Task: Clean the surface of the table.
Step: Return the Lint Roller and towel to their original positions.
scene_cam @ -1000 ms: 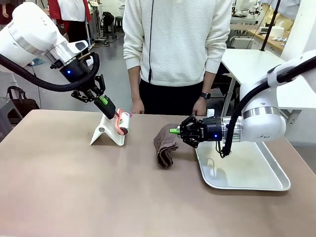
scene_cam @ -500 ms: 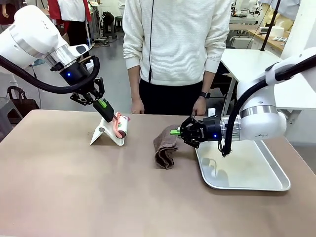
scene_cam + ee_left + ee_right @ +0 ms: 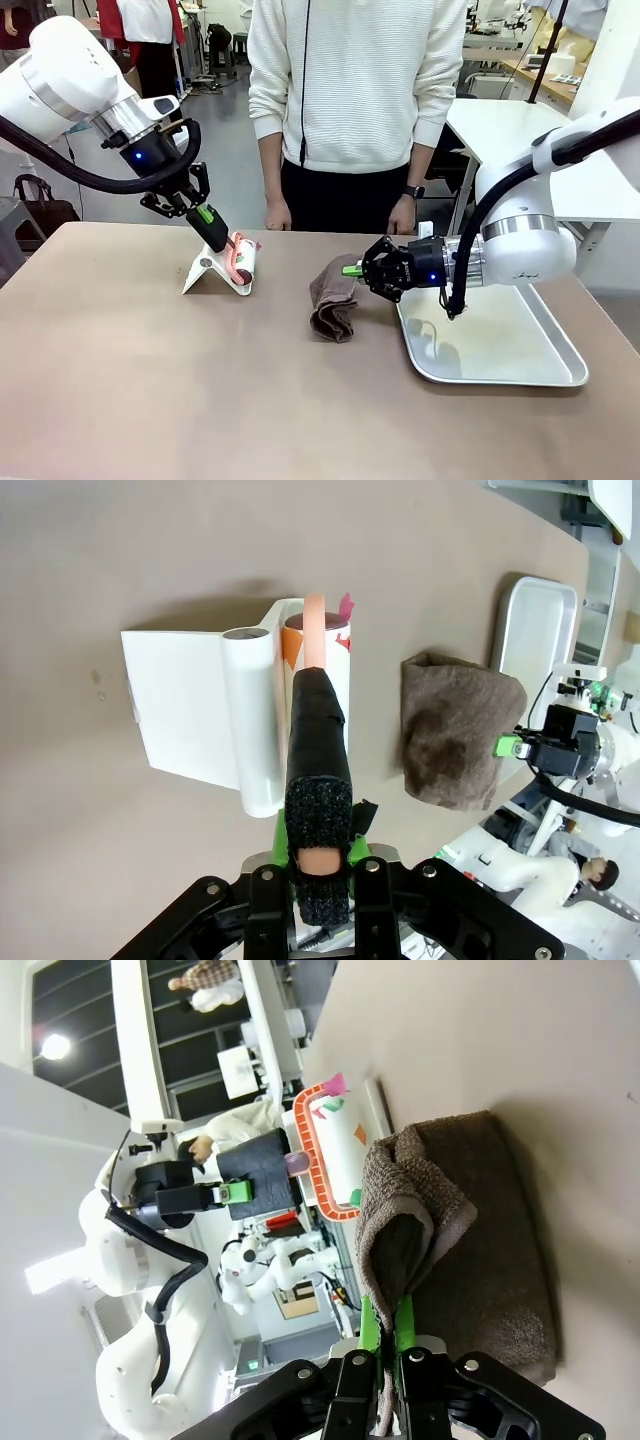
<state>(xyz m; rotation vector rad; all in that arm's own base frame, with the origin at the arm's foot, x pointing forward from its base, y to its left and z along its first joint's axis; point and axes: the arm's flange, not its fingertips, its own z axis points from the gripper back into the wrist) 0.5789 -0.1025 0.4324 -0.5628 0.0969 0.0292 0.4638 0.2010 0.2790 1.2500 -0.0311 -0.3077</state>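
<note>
Counts: two grippers, one lint roller, one white stand, one brown cloth, one metal tray, one person. Landmark is the tray (image 3: 560,362), which lies on the right part of the table (image 3: 150,380), the wide brown-taupe top under everything. Far left of the tray, the left gripper (image 3: 213,226) angles down, jaws clamped on the black handle of the lint roller (image 3: 243,259); the roller's patterned head rests in the white stand (image 3: 208,268). In the left wrist view the gripper (image 3: 318,875) pinches the handle, the roller (image 3: 318,660) lying along the stand (image 3: 190,715). Just left of the tray, the folded brown cloth (image 3: 333,297) lies on the table, one edge lifted and pinched by the right gripper (image 3: 352,268), which reaches in level over the tray's left end. The right wrist view shows the gripper (image 3: 389,1335) closed on a fold of the cloth (image 3: 480,1250). Behind the tray a person (image 3: 355,90) stands at the table's far edge, hands down. The surface is matte and smooth; the room is a lab with white-topped tables behind.
</note>
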